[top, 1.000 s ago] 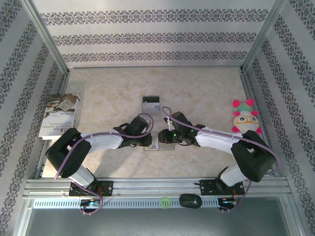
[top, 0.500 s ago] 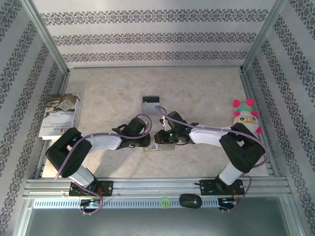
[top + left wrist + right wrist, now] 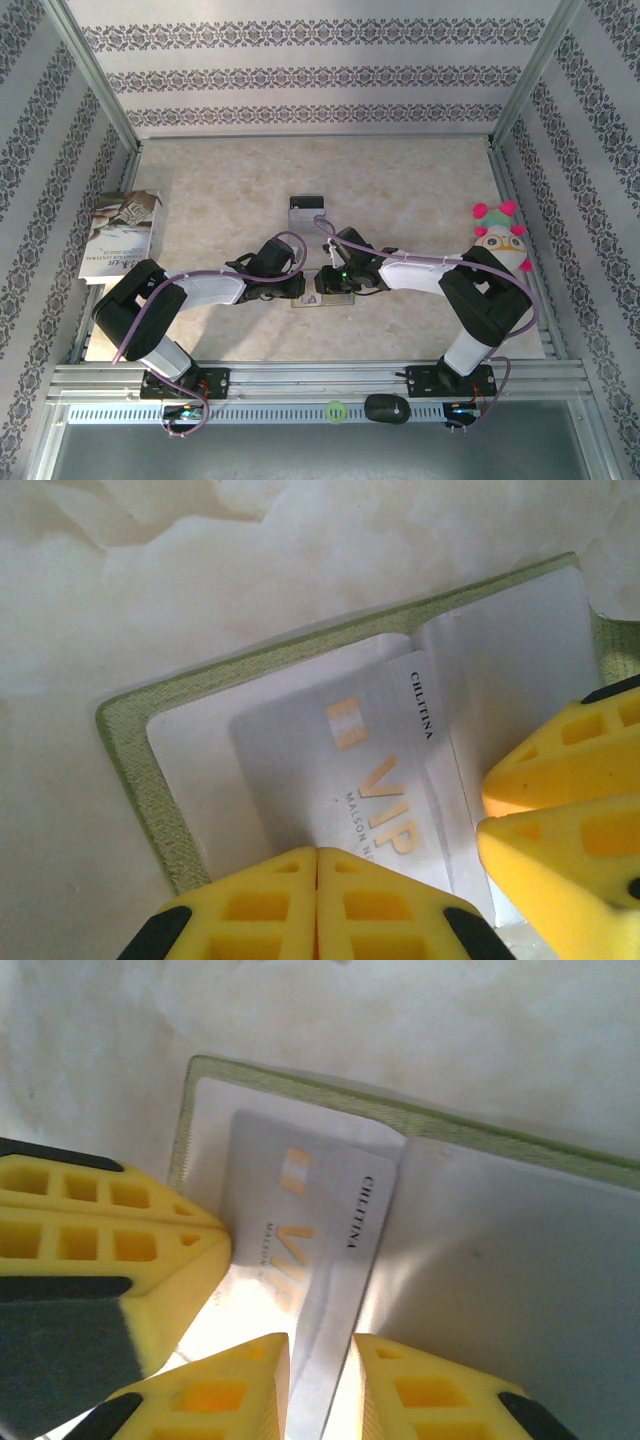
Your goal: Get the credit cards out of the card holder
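Your card holder (image 3: 150, 780) lies open on the counter (image 3: 400, 180) between both arms; your left gripper (image 3: 318, 905) presses closed on it; your right gripper (image 3: 320, 1390) is part open around the credit card (image 3: 330, 1250), half out.

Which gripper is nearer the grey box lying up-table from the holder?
Right. The right gripper sits just below the grey box; the left gripper is a little lower, both working at the card holder.

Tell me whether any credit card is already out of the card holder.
None yet. A pale VIP card sits in the open card holder between the claws.
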Controlling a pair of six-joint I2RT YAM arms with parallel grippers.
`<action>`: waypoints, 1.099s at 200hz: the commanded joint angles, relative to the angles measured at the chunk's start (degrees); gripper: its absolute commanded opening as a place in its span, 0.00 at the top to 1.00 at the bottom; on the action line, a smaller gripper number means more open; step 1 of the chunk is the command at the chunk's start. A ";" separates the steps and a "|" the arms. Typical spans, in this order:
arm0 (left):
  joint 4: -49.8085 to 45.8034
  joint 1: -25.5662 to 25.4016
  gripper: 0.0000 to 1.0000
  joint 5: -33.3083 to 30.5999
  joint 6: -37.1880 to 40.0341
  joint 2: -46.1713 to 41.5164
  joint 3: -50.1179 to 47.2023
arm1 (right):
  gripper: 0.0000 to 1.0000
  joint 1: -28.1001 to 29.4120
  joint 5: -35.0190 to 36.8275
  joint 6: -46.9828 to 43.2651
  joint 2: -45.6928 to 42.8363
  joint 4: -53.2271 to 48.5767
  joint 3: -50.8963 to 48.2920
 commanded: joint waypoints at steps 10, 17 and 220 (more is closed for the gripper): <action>-1.21 1.36 0.91 -1.58 -0.63 2.02 -2.07 | 0.74 0.86 3.32 -0.98 0.23 -4.49 2.17; -1.04 1.37 0.90 -1.56 -0.65 1.94 -2.12 | 0.74 0.95 2.95 -1.08 0.77 -4.37 2.36; -2.07 1.80 0.86 -1.04 -0.21 -0.95 -3.00 | 0.74 1.18 6.13 -0.22 -0.78 -4.31 0.96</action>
